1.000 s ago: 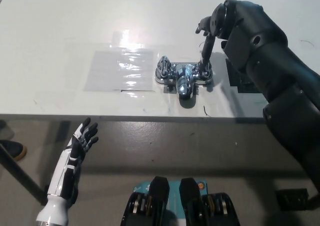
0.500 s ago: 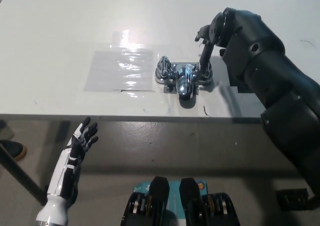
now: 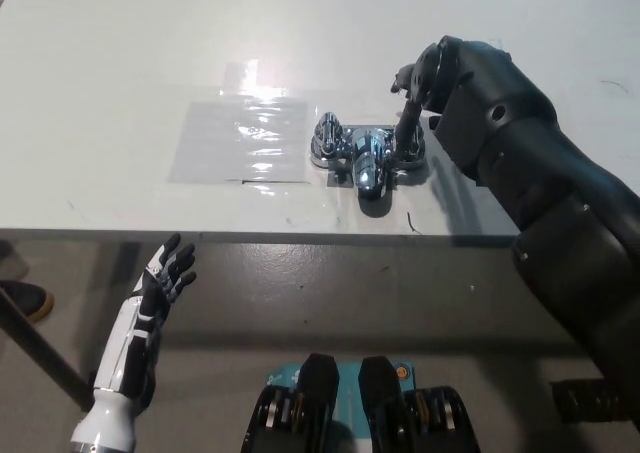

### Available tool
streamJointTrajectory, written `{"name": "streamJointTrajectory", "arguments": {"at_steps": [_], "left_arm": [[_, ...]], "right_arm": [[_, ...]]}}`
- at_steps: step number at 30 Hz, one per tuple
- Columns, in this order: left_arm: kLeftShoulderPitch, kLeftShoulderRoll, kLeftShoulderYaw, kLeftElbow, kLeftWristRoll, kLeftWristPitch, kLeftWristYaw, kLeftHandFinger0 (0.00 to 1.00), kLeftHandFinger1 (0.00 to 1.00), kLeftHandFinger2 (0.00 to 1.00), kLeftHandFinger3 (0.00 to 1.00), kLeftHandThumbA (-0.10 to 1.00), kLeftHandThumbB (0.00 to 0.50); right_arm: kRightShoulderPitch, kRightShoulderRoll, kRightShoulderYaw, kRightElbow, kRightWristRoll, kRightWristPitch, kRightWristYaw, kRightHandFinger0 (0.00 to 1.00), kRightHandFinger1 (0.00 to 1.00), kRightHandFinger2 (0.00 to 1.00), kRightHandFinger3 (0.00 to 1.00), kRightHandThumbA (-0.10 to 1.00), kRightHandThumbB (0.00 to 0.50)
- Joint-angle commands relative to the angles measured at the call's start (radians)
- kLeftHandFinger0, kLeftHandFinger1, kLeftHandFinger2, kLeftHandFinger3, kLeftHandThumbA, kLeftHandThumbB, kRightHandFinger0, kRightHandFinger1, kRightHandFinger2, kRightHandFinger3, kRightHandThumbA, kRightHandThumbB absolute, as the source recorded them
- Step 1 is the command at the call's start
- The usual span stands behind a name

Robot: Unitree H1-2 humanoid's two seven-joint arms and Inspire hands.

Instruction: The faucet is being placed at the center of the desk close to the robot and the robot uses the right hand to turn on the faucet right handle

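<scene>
White desk; right hand at faucet right handle, grip unclear; turning comes next; left hand idle lower left, fingers apart.

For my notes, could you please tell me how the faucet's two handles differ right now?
The left handle stands free and shows whole; the right handle is partly hidden by the black right robot hand reaching down to it. Whether that hand grips it cannot be told. Both handles are shiny chrome, flanking the spout on the white desk. The white left robot hand rests open below the desk edge.
</scene>
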Motion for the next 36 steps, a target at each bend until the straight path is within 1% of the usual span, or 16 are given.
{"name": "streamJointTrajectory", "arguments": {"at_steps": [1,3,7,9,13,18,19,21,25,27,28,29,31,34,35,36], "left_arm": [[-0.019,0.01,0.009,-0.035,0.008,-0.039,0.005,1.0,1.0,1.0,1.0,1.0,0.25],[-0.019,0.009,0.01,-0.038,0.011,-0.037,0.007,1.0,1.0,1.0,1.0,1.0,0.251],[-0.018,0.007,0.011,-0.042,0.007,-0.025,0.007,1.0,1.0,1.0,1.0,1.0,0.273],[-0.018,0.008,0.01,-0.041,0.007,-0.028,0.006,1.0,1.0,1.0,1.0,1.0,0.259],[-0.02,0.008,0.01,-0.041,0.002,-0.03,0.004,1.0,1.0,1.0,1.0,1.0,0.251],[-0.024,0.011,0.012,-0.037,0.002,-0.033,0.004,1.0,1.0,1.0,1.0,1.0,0.242],[-0.024,0.012,0.012,-0.038,-0.003,-0.029,0.001,1.0,1.0,1.0,1.0,1.0,0.252],[-0.026,0.014,0.012,-0.04,-0.008,-0.027,-0.003,1.0,1.0,1.0,1.0,1.0,0.251],[-0.026,0.013,0.015,-0.04,-0.012,-0.027,0.0,1.0,1.0,1.0,1.0,1.0,0.248],[-0.028,0.013,0.016,-0.034,-0.01,-0.035,0.001,1.0,1.0,1.0,1.0,1.0,0.246],[-0.029,0.015,0.016,-0.033,-0.012,-0.033,-0.003,1.0,1.0,1.0,1.0,1.0,0.26],[-0.03,0.016,0.015,-0.033,-0.014,-0.034,-0.005,1.0,1.0,1.0,1.0,1.0,0.261],[-0.03,0.018,0.014,-0.034,-0.015,-0.032,-0.007,1.0,1.0,1.0,1.0,1.0,0.257],[-0.03,0.019,0.013,-0.042,-0.014,-0.02,-0.007,1.0,1.0,1.0,1.0,1.0,0.268],[-0.031,0.019,0.013,-0.041,-0.011,-0.02,-0.006,1.0,1.0,1.0,1.0,1.0,0.268],[-0.031,0.019,0.012,-0.04,-0.009,-0.022,-0.006,1.0,1.0,1.0,1.0,1.0,0.266]], "right_arm": [[-0.041,-0.01,0.007,-0.002,-0.024,0.01,-0.062,1.0,1.0,1.0,1.0,1.0,0.284],[-0.04,-0.012,0.013,-0.003,-0.03,0.005,-0.072,1.0,1.0,1.0,1.0,1.0,0.281],[-0.033,-0.024,0.02,-0.003,-0.037,0.004,-0.087,1.0,1.0,1.0,1.0,1.0,0.244],[-0.03,-0.03,0.019,-0.004,-0.036,0.002,-0.1,1.0,1.0,1.0,1.0,1.0,0.222],[-0.022,-0.044,0.021,-0.004,-0.039,0.001,-0.116,1.0,1.0,1.0,1.0,1.0,0.22],[-0.014,-0.066,0.037,0.002,-0.054,0.03,-0.122,1.0,1.0,1.0,1.0,1.0,0.243],[-0.012,-0.069,0.041,0.004,-0.056,0.037,-0.117,1.0,1.0,1.0,1.0,1.0,0.246],[-0.009,-0.083,0.056,0.004,-0.066,0.031,-0.106,1.0,1.0,1.0,1.0,1.0,0.25],[-0.013,-0.1,0.105,0.008,-0.098,0.007,-0.041,1.0,1.0,1.0,1.0,1.0,0.233],[-0.015,-0.109,0.106,0.006,-0.088,0.007,-0.047,1.0,1.0,1.0,1.0,1.0,0.253],[-0.018,-0.112,0.109,0.007,-0.085,0.014,-0.038,1.0,1.0,1.0,1.0,1.0,0.268],[-0.023,-0.115,0.114,0.01,-0.086,0.02,-0.017,1.0,1.0,1.0,1.0,1.0,0.286],[-0.027,-0.12,0.12,0.012,-0.085,0.02,0.005,1.0,1.0,1.0,1.0,1.0,0.284],[-0.03,-0.13,0.118,0.011,-0.075,0.008,0.033,1.0,1.0,1.0,1.0,1.0,0.27],[-0.031,-0.13,0.118,0.011,-0.074,0.009,0.039,1.0,1.0,1.0,1.0,1.0,0.277],[-0.03,-0.129,0.127,0.011,-0.082,0.004,0.05,1.0,1.0,1.0,1.0,1.0,0.302]]}}
